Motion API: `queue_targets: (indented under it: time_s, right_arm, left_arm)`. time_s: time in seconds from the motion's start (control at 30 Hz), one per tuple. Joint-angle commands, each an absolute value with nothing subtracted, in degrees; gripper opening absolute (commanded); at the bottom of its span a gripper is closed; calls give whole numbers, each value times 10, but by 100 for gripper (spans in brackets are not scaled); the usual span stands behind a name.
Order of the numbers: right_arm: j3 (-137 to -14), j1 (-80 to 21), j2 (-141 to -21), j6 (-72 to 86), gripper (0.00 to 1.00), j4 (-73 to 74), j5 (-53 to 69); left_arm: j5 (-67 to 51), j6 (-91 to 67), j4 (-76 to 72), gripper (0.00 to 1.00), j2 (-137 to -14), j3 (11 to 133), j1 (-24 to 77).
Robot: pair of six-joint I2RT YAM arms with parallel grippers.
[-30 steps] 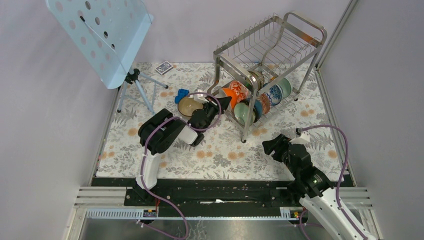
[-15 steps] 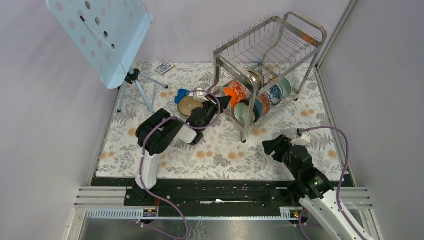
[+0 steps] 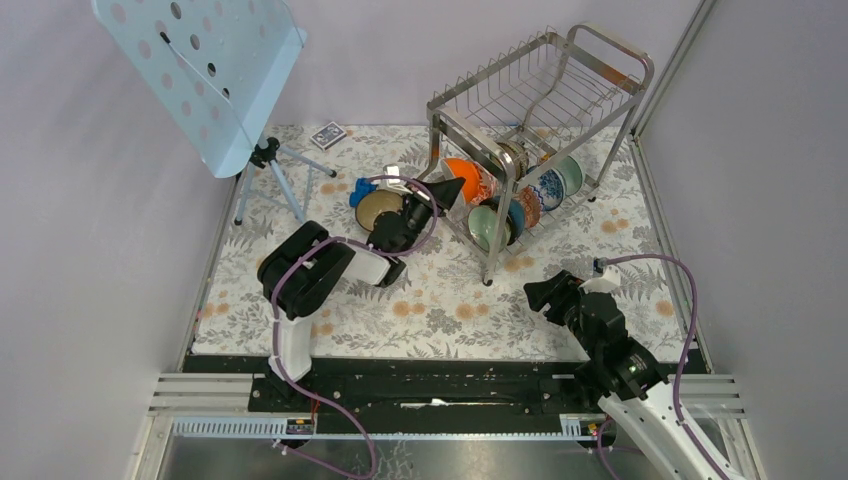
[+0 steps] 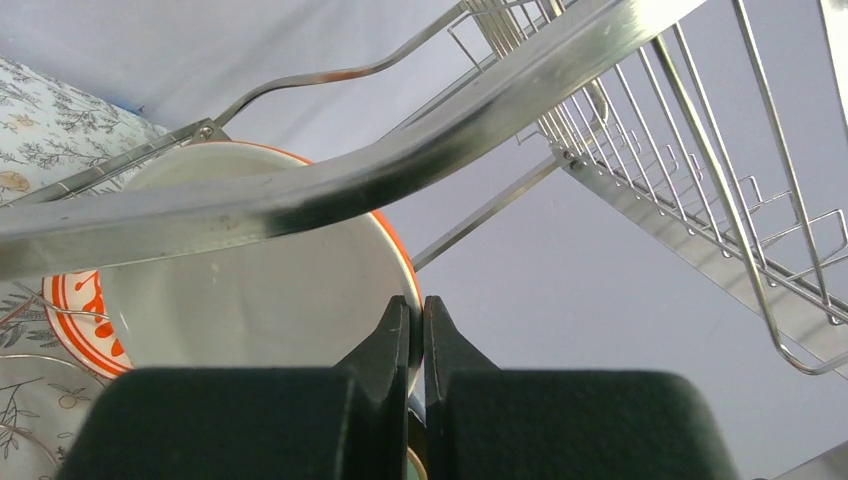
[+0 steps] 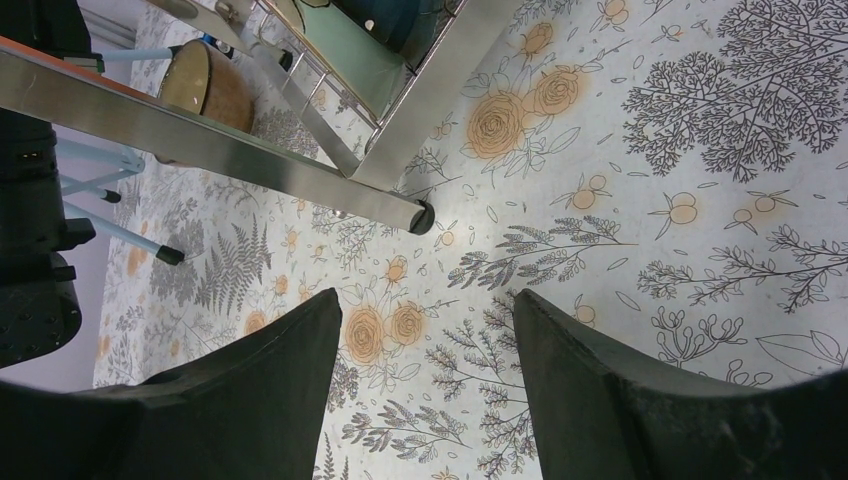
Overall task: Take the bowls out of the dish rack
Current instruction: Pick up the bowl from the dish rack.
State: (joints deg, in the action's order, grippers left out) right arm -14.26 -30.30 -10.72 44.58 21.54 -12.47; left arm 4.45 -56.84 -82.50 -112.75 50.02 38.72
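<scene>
The dish rack [image 3: 540, 100] stands at the back right; its tube crosses the left wrist view [image 4: 400, 160]. My left gripper [image 3: 447, 190] is at the rack's left end, shut on the rim of the plain orange bowl [image 3: 470, 180]. The left wrist view shows the gripper [image 4: 415, 312] pinching that rim, with the bowl's white inside [image 4: 250, 300] behind the tube. A pale green bowl [image 3: 487, 225] and a blue-and-white bowl [image 3: 548, 185] sit in the lower tier. A dark brown bowl with tan inside [image 3: 378, 210] lies on the table. My right gripper [image 3: 535, 295] is open and empty over the floral cloth [image 5: 428, 297].
A pale blue perforated music stand [image 3: 200, 70] on a tripod stands at the back left. A card box [image 3: 328, 134] and a small blue thing [image 3: 362, 188] lie near it. The rack's leg [image 5: 250, 160] runs close ahead of my right gripper. Walls close in on both sides.
My left gripper has moved away from the arm bases and up at the rack's left end, with the plain orange bowl's rim in it. The right arm has barely moved.
</scene>
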Motion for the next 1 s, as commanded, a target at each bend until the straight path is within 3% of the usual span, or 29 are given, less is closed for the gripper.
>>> queue_targets:
  time_s: [0.0,0.3,0.7,0.97]
  right_arm:
    - [-142,-300,-102,441,71,208,-122]
    - [-141,-300,-98,438,72,209,-118]
    - [-172,-300,-96,479,93,261,-117]
    - [-180,-300,-90,558,97,320,-193]
  left_arm:
    - [35,-584,-920,0,-1103,497,386]
    - [3,-604,-920,0,-1063,462,387]
    - [-19,-597,-884,0,-903,320,415]
    - [31,-564,-726,0,-725,204,451]
